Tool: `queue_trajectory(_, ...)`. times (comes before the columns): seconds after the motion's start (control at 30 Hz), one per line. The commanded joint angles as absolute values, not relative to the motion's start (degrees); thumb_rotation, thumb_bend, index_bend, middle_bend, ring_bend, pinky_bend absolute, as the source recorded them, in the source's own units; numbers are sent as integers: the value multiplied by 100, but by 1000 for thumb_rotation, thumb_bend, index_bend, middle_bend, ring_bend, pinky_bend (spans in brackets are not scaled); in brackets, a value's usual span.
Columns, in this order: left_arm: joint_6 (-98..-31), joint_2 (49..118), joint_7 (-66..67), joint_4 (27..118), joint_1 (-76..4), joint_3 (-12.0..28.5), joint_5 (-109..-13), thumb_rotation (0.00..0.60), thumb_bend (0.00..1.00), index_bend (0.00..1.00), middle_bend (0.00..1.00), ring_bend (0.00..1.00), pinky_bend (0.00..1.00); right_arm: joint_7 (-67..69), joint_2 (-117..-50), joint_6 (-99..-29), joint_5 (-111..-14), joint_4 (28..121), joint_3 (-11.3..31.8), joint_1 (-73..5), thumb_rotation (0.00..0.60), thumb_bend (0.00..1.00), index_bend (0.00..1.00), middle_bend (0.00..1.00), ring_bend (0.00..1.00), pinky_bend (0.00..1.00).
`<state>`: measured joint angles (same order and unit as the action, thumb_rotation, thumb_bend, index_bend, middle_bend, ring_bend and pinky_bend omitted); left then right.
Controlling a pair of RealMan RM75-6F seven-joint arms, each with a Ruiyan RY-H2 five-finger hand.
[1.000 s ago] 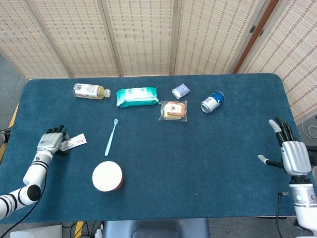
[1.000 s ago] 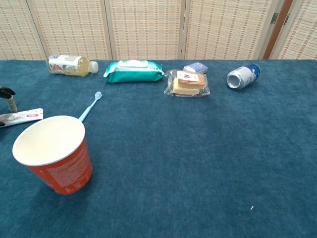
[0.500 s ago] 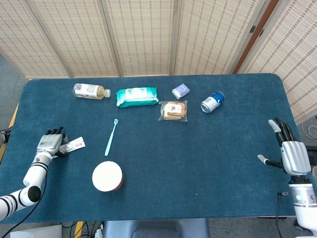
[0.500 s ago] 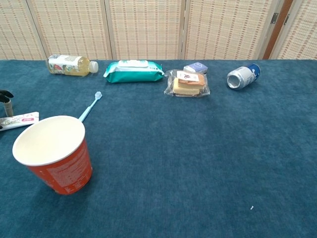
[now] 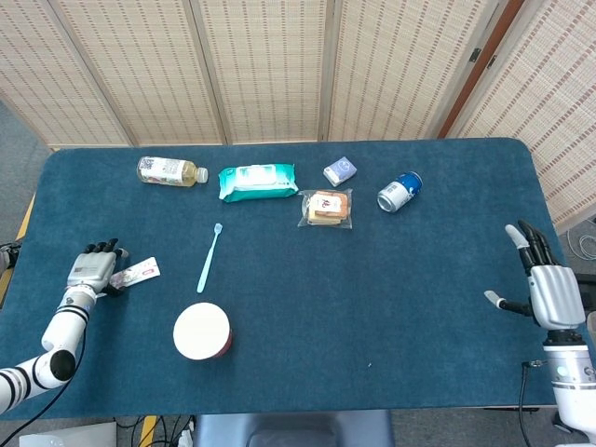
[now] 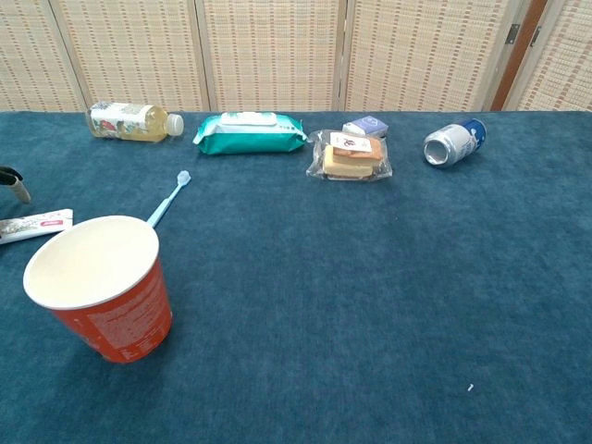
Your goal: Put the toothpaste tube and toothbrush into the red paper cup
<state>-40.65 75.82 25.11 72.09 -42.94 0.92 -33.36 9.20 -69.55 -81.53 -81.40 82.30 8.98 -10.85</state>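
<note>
Your left hand [image 5: 91, 270] touches the tube [image 5: 136, 273] to grab it, but I cannot tell if it grips. Your right hand [image 5: 549, 293] waits, fingers spread.

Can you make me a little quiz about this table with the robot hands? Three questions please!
1. True or false: the toothbrush is already inside the red cup.
2. Which hand is next to the toothpaste tube? A) left hand B) right hand
3. Fill in: the blue and silver can lies on its ____.

Key
1. False. It lies on the table beside the cup, and the cup looks empty.
2. A. The right hand is far off at the other edge, open, holding nothing.
3. Side.
</note>
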Motion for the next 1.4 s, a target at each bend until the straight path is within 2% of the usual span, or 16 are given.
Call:
queue_trajectory(0.03, -4076, 7570, 2542, 7224, -4305, 73, -3318, 600, 279, 155, 0, 0, 0, 927, -6955, -8157, -8140, 8230, 899, -1082, 600, 0, 12, 0, 26, 366)
queue_trajectory(0.2, -4036, 7585, 2615, 7203, -4340, 29, -3209, 600, 279, 87, 0, 0, 0, 942, -6957, -8166, -8147, 8231, 902, -1080, 600, 0, 18, 0, 26, 366)
queue_trajectory(0.47, -4047, 7729, 2726, 6985, -4372, -54, -3121, 600, 279, 75, 0, 0, 0, 962, -6960, -8156, -8134, 8206, 899, -1072, 600, 0, 18, 0, 26, 366)
queue_trajectory(0.87, -4595, 8073, 2702, 6508, -4177, 0, -3691, 600, 279, 38, 0, 0, 0, 965, -6975, -8150, -8139, 8200, 892, -1069, 600, 0, 24, 0, 26, 366)
queue_trajectory(1.0, -4561, 8106, 2589, 6479, -4114, 85, -3782, 600, 279, 40, 0, 0, 0, 959, -6973, -8148, -8134, 8199, 892, -1066, 600, 0, 24, 0, 26, 366)
queue_trajectory(1.4, -4357, 7941, 2700, 6731, -4099, 149, -3677, 600, 279, 205, 0, 0, 0, 986, -6994, -8140, -8132, 8170, 885, -1059, 600, 0, 34, 0, 26, 366)
